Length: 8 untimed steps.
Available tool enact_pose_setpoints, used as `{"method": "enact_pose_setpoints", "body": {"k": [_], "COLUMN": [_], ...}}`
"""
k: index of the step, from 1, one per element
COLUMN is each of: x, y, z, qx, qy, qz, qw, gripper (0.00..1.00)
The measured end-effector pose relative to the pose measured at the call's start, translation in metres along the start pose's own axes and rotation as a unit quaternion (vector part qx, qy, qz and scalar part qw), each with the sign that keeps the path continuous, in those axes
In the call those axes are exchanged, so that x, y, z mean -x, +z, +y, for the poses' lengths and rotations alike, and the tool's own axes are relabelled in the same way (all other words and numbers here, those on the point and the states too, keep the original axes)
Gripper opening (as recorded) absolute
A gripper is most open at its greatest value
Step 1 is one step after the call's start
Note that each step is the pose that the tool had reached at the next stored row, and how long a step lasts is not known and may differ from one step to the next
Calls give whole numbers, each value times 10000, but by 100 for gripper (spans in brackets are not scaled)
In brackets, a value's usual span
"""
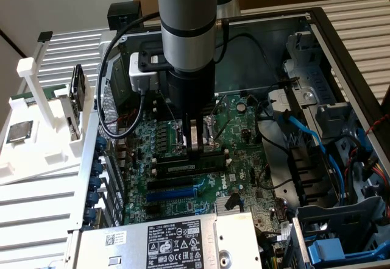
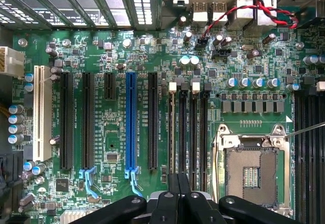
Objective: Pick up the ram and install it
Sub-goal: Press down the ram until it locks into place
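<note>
Ram (image 1: 213, 152) is apparently sitting edge-up in a motherboard (image 1: 183, 190) slot, at six o'clock just beneath my claw (image 1: 194, 150), which I am holding clenched with nothing between the fingers, seemingly pressing on its top edge. I am judging it light, stiff, thin and fragile, best handled mid-length along its bare edges.

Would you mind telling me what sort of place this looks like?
Probably a computer-assembly test bench: an opened PC case with its green motherboard exposed, and a white parts rack beside it holding components.
</note>
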State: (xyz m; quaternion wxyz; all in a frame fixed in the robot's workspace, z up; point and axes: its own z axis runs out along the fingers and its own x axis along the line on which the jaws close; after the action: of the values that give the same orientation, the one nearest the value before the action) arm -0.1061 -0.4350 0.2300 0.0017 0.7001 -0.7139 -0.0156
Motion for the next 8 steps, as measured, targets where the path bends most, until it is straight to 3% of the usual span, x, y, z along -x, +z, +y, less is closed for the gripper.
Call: {"method": "enact_pose_setpoints", "body": {"k": [8], "x": [-2], "y": [12], "z": [-1], "qx": [-1], "qy": [0], "qz": [-7], "qw": [10000], "gripper": [12]}}
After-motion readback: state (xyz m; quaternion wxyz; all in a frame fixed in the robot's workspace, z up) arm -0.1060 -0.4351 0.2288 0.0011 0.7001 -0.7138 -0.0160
